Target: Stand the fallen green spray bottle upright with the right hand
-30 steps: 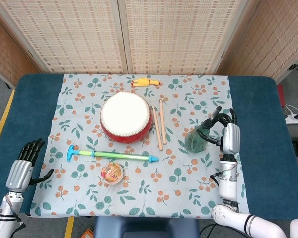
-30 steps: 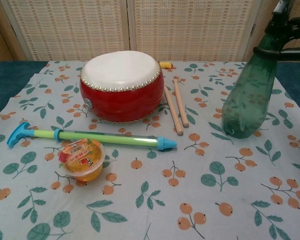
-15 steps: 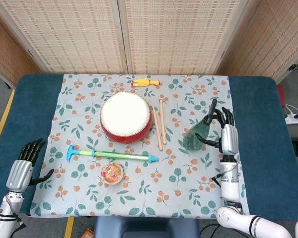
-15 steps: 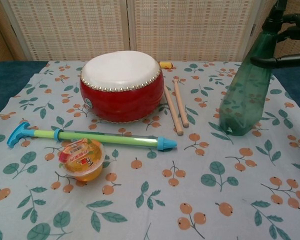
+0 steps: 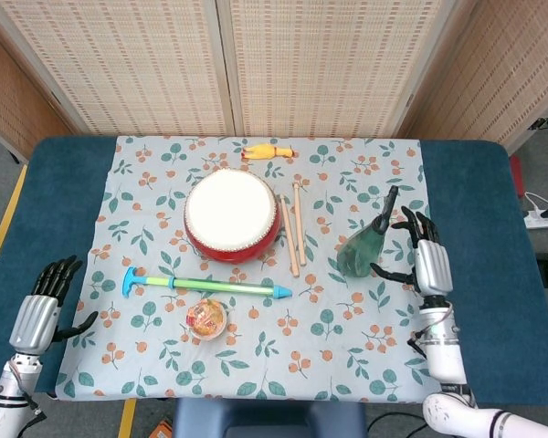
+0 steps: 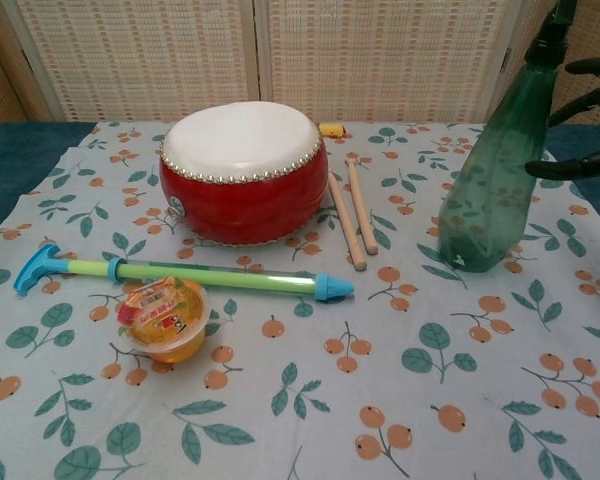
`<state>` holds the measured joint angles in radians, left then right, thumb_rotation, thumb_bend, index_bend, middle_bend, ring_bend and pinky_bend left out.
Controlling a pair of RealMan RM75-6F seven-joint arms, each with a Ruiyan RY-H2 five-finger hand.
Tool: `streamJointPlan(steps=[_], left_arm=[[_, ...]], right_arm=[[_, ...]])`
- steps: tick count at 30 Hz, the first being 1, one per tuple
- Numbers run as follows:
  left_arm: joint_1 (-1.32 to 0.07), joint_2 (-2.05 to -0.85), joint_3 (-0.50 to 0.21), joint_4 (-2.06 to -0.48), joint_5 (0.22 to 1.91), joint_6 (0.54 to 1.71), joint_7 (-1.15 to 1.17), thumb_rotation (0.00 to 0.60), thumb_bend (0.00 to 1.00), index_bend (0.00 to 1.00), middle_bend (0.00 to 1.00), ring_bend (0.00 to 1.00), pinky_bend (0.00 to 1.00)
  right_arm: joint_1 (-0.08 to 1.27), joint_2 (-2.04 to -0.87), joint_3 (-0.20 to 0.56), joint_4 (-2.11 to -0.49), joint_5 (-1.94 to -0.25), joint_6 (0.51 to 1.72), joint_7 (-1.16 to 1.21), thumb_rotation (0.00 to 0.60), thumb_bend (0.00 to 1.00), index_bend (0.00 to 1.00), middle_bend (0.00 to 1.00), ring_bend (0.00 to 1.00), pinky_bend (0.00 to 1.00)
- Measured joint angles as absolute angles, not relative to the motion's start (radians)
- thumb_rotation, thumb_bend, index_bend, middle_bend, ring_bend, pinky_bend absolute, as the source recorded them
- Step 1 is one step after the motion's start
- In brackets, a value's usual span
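The green spray bottle [image 5: 363, 245] [image 6: 492, 175] stands upright on the floral cloth, right of the drumsticks, its black nozzle at the top. My right hand [image 5: 426, 259] is just to its right, fingers [image 6: 580, 160] spread and apart from the bottle, holding nothing. Far off at the table's front left corner, my left hand [image 5: 44, 294] hangs with fingers spread and empty.
A red drum [image 5: 232, 215] sits mid-table with two wooden drumsticks [image 5: 292, 229] beside it. A green and blue tube toy [image 5: 206, 285] and a jelly cup [image 5: 206, 318] lie in front. A yellow toy [image 5: 267, 151] lies at the back. The floral cloth [image 5: 347, 347] covers the blue table.
My right hand let go of the bottle's neck and drew back to the right. The bottle stayed upright. The left hand stayed put.
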<state>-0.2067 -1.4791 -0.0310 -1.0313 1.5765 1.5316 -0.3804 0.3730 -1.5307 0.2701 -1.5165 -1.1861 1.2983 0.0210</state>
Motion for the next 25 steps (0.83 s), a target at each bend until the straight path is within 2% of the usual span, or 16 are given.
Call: streamJointPlan(steps=[5, 6, 9, 14, 19, 25], left_arm=[[-0.207, -1.474, -0.028, -1.038, 1.573, 1.518, -0.368, 0.600, 0.22, 0.00, 0.00, 0.00, 0.01], [-0.206, -1.474, -0.026, -1.038, 1.572, 1.515, -0.366, 0.600, 0.23, 0.00, 0.00, 0.00, 0.01], [-0.207, -1.472, -0.027, -1.040, 1.564, 1.501, -0.353, 0.600, 0.25, 0.00, 0.00, 0.00, 0.01], [-0.207, -1.456, -0.029, -1.062, 1.550, 1.480, -0.307, 0.600, 0.24, 0.00, 0.00, 0.00, 0.01], [-0.203, -1.445, -0.033, -1.080, 1.537, 1.476, -0.281, 0.600, 0.24, 0.00, 0.00, 0.00, 0.01], [-0.208, -1.438, -0.032, -1.093, 1.533, 1.454, -0.272, 0.600, 0.24, 0.00, 0.00, 0.00, 0.01]], right_arm=[[0.331, -1.393, 0.192, -1.561, -1.233, 1.288, -0.025, 0.600, 0.01, 0.03, 0.13, 0.00, 0.00], [0.329, -1.381, 0.178, -1.551, -1.264, 1.294, -0.029, 0.600, 0.04, 0.04, 0.11, 0.00, 0.00], [0.316, -1.378, 0.143, -1.451, -1.409, 1.354, -0.039, 0.600, 0.17, 0.03, 0.10, 0.00, 0.00], [0.279, -1.400, 0.113, -1.183, -1.589, 1.424, -0.016, 0.600, 0.20, 0.00, 0.10, 0.00, 0.00], [0.237, -1.410, 0.085, -1.072, -1.516, 1.402, 0.039, 0.600, 0.21, 0.00, 0.10, 0.00, 0.00], [0.202, -1.402, 0.073, -1.049, -1.433, 1.362, 0.078, 0.600, 0.21, 0.00, 0.10, 0.00, 0.00]])
